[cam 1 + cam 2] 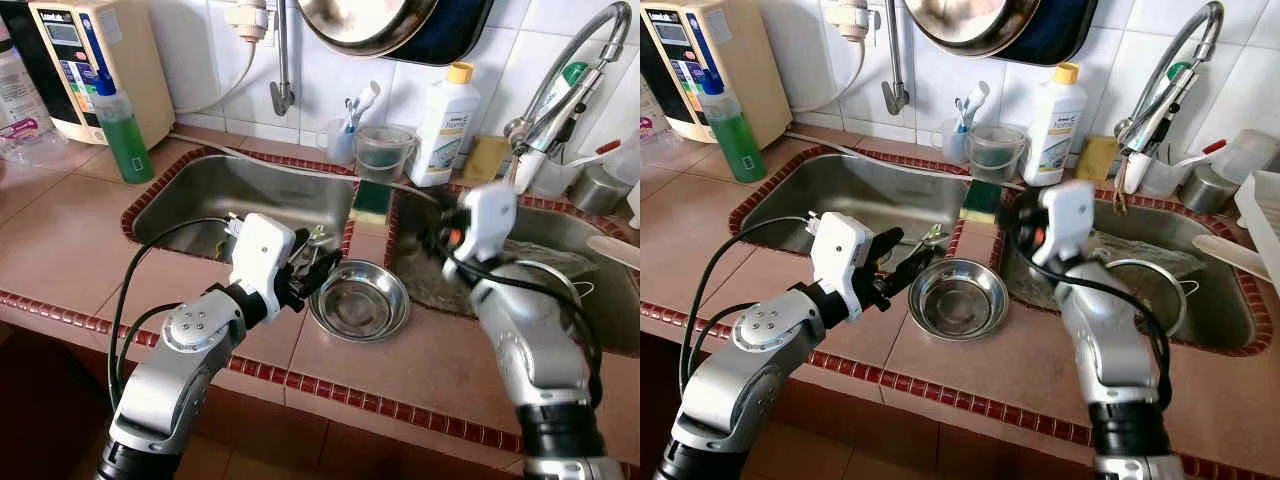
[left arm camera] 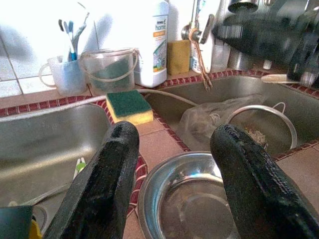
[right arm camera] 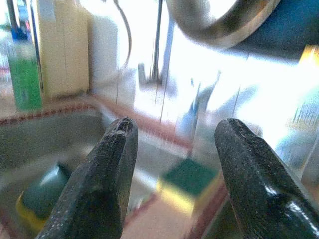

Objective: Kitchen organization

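A steel bowl (image 1: 360, 300) sits on the tiled counter strip between the two sinks, near the front edge. My left gripper (image 1: 312, 266) hovers open at the bowl's left rim with nothing between its fingers; the left wrist view has the bowl (image 2: 194, 199) just beyond the fingertips (image 2: 122, 137). A green and yellow sponge (image 1: 370, 200) lies on the divider behind the bowl. My right gripper (image 3: 174, 134) is raised over the left edge of the right sink (image 1: 610, 330), open and empty, facing the sponge (image 3: 189, 184).
The left sink (image 1: 200, 195) holds small items. The right sink holds a strainer (image 1: 1145, 290) and a plastic bag (image 2: 209, 119). Along the back stand a green soap bottle (image 1: 125, 135), a white detergent bottle (image 1: 445, 125), a clear tub (image 1: 383, 152), a toothbrush mug (image 1: 342, 140) and a faucet (image 1: 560, 85).
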### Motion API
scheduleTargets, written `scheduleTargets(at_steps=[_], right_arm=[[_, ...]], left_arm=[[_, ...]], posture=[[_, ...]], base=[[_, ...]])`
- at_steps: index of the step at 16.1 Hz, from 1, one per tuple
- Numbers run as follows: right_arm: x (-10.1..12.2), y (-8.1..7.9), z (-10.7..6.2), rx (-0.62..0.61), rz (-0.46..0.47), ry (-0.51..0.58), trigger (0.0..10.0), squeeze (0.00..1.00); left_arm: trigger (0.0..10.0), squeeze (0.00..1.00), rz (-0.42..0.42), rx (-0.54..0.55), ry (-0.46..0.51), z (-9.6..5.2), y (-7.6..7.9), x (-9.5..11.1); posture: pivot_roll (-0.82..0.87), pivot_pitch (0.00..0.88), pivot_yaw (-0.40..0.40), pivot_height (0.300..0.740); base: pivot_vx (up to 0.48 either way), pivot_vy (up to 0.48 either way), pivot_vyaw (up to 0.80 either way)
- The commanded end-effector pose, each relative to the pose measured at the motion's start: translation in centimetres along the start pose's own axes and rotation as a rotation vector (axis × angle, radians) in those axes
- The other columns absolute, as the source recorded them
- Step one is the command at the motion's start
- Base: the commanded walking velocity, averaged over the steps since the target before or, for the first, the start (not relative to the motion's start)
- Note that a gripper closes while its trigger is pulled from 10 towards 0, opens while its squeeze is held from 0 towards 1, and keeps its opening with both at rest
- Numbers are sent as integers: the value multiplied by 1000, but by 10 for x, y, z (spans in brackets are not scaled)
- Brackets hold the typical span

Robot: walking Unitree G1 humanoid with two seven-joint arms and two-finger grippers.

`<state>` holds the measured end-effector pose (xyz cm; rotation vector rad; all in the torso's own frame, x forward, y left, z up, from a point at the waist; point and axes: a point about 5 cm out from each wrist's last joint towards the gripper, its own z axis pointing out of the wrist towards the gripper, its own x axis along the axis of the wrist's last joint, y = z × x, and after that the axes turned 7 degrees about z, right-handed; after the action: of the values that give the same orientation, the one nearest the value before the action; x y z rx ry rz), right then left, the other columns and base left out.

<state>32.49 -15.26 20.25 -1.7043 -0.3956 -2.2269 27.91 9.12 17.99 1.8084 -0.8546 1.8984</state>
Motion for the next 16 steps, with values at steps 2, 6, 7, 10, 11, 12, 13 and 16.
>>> scheduleTargets(at_steps=[2,6,7,10,11,12,13,16], right_arm=[[25,-7,5,31,-201,127,0,0],[23,-5,6,-1,-234,152,0,0],[23,-5,6,-5,-242,162,0,0],[17,6,8,-88,-169,136,10000,1000],[18,8,8,-98,-166,142,10000,1000],[19,10,8,-108,-159,149,10000,1000],[20,11,8,-111,-152,152,10000,1000],[20,11,7,-111,-171,155,10000,1000]], left_arm=[[10000,0,8,-9,9,3,-1,5],[10000,0,10,-6,13,4,-1,6],[10000,0,10,-6,14,4,-2,6],[10000,0,13,-9,17,5,-2,6],[10000,0,13,-9,18,6,-2,6],[10000,0,12,-8,19,6,-2,7],[10000,0,12,-8,19,6,-2,7],[10000,0,13,-10,19,6,-2,7]], posture=[[-154,0,2,736],[-155,0,4,736],[-156,0,4,736],[-159,0,6,736],[-160,0,6,736],[-160,0,6,736],[-161,0,7,736],[-163,0,7,736]], base=[[0,0,0],[0,0,0],[0,0,0],[0,0,0],[0,0,0],[0,0,0],[0,0,0],[0,0,0]])
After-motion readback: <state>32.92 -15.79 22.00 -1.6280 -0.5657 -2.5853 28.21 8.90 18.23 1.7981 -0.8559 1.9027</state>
